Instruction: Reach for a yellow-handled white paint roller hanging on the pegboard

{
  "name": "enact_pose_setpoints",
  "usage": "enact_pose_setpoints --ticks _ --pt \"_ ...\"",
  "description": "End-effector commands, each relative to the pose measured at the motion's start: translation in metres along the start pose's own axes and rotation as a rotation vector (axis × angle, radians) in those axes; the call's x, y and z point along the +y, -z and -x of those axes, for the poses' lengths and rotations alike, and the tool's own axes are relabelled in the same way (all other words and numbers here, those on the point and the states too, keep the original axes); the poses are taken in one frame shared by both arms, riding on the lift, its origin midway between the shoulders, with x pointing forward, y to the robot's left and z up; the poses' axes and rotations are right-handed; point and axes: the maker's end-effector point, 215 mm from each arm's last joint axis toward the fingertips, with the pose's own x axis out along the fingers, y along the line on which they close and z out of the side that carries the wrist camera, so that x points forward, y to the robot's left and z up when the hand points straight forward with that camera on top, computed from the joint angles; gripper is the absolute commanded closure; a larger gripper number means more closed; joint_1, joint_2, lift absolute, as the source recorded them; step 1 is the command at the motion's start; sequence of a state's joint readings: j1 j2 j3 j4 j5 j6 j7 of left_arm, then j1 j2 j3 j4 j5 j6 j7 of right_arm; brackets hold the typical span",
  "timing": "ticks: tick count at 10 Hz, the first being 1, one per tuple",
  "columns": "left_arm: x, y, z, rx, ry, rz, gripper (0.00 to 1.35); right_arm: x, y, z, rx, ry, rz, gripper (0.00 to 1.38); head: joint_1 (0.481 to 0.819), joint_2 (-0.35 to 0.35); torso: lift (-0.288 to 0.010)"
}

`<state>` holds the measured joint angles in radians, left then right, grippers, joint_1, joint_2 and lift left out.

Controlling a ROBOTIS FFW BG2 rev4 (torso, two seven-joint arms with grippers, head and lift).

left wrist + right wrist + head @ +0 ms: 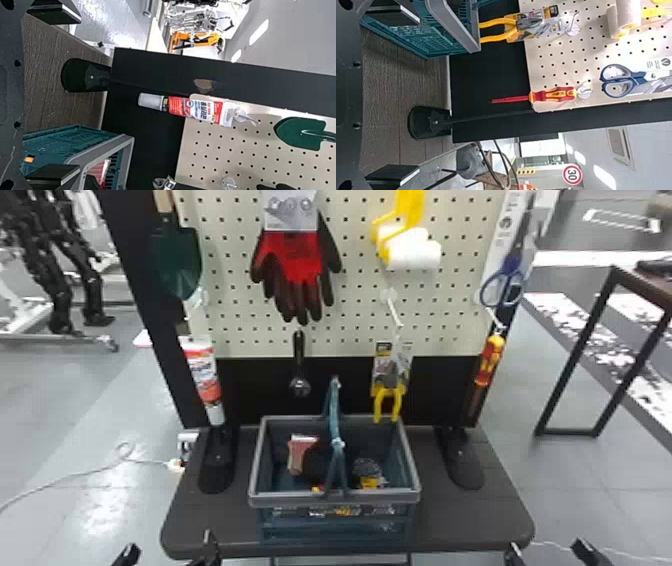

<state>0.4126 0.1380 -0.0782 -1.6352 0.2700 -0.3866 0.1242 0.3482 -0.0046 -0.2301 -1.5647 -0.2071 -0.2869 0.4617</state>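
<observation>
White paint roller [411,247] hangs toward pegboard's [230,297] upper right corner, well beyond left gripper [170,548] and right gripper [548,551], jaws spread; pliers [391,382] hang below, basket [334,498] between.

Dark table [220,522]; on it, teal basket [295,501] with grey rim, between black feet [217,462] of pegboard [230,310].

Hanging, left to right in the head view: green hand trowel [180,260] above a red-and-white sealant tube [204,377], red-and-black work gloves [301,260] above an adjustable wrench [300,386], yellow-handled pliers [380,401], blue-handled scissors [510,267] above a red-and-yellow screwdriver [490,360]. On the dark table [465,525]: gray-rimmed basket [295,499], holding assorted items.
</observation>
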Motion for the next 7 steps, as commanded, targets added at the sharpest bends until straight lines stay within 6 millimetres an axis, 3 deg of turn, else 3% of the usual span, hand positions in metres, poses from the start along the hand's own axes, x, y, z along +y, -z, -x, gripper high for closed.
enact_pose_setpoints --ticks 1,7 --pt "0.0000 0.0000 0.0000 0.000 0.000 0.000 0.00 0.0013 0.0005 -0.0001 -0.001 0.002 -0.005 0.00 0.549 0.000 -0.100" --pt "0.0000 0.0000 0.0000 0.000 0.000 0.000 0.00 0.0013 0.0005 -0.0001 -0.001 0.002 -0.005 0.00 0.549 0.000 -0.100"
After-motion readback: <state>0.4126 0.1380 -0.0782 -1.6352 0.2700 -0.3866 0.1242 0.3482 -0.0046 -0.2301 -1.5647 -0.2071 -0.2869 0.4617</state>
